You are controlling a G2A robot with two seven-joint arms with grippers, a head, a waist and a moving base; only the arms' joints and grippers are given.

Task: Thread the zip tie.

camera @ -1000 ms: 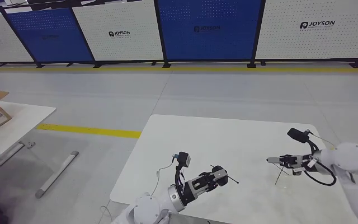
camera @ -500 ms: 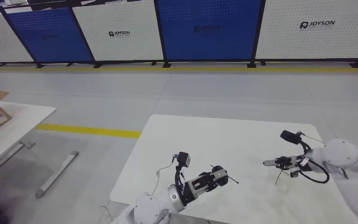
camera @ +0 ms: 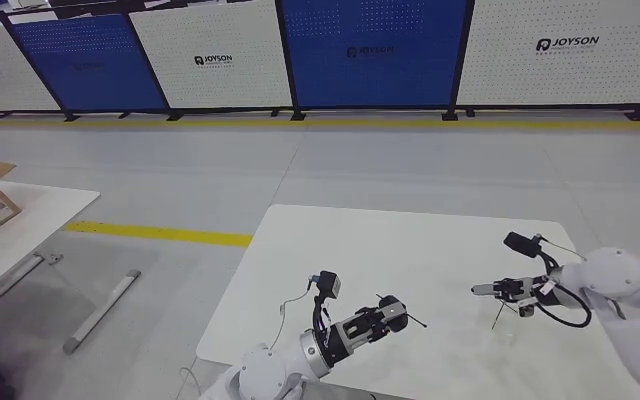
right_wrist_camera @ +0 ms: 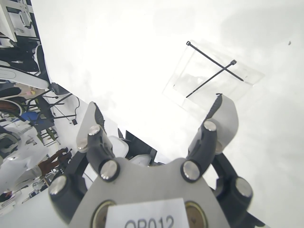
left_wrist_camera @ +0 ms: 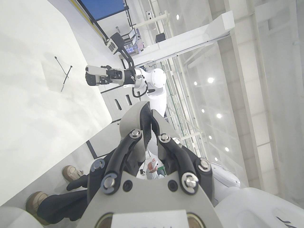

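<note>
Two black zip ties [right_wrist_camera: 209, 56] lie crossed on a clear plastic sheet [right_wrist_camera: 190, 93] on the white table [camera: 400, 250], near its right side. From above they read as thin dark lines [camera: 497, 318]. My right gripper [right_wrist_camera: 156, 105] hovers just beside the sheet, open and holding nothing; one fingertip [right_wrist_camera: 218, 100] is close to the sheet's edge. The left wrist view shows this gripper [left_wrist_camera: 91, 78] next to the ties [left_wrist_camera: 63, 73]. My left gripper [left_wrist_camera: 150, 115] is near the table's front edge [camera: 390, 315], pads pressed together. A thin dark line [camera: 418, 323] pokes out beside it.
The white table top around the sheet is bare. Its front edge runs close to my left arm, and grey floor with a yellow line [camera: 160, 233] lies beyond the left edge. Blue and white panels [camera: 370, 50] stand far behind.
My right gripper has shifted slightly toward the table's middle, staying open above the ties. The left arm and the ties have not moved.
</note>
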